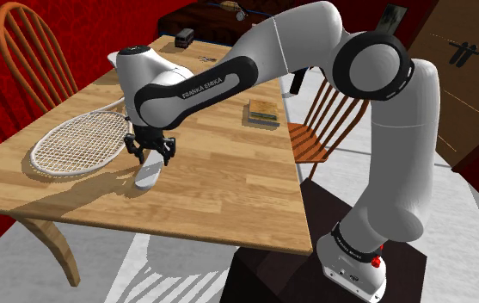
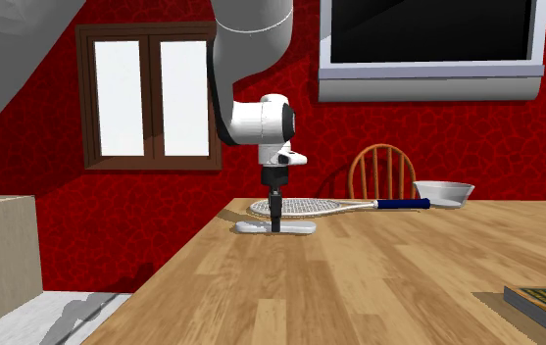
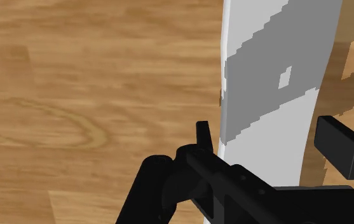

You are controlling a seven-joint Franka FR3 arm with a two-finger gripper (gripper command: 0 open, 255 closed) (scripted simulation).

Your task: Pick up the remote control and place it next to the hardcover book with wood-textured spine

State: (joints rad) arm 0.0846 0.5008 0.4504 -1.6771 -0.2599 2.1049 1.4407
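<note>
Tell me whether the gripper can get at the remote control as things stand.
Very likely yes. The gripper is down at the white remote control, its fingers apart on either side of it. Nothing lies between them; the racket lies beside the remote, not over it.

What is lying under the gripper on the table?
A white and grey remote control lies flat on the wooden table, between the open fingers. Its end nearest the hand is covered by the gripper.
</note>
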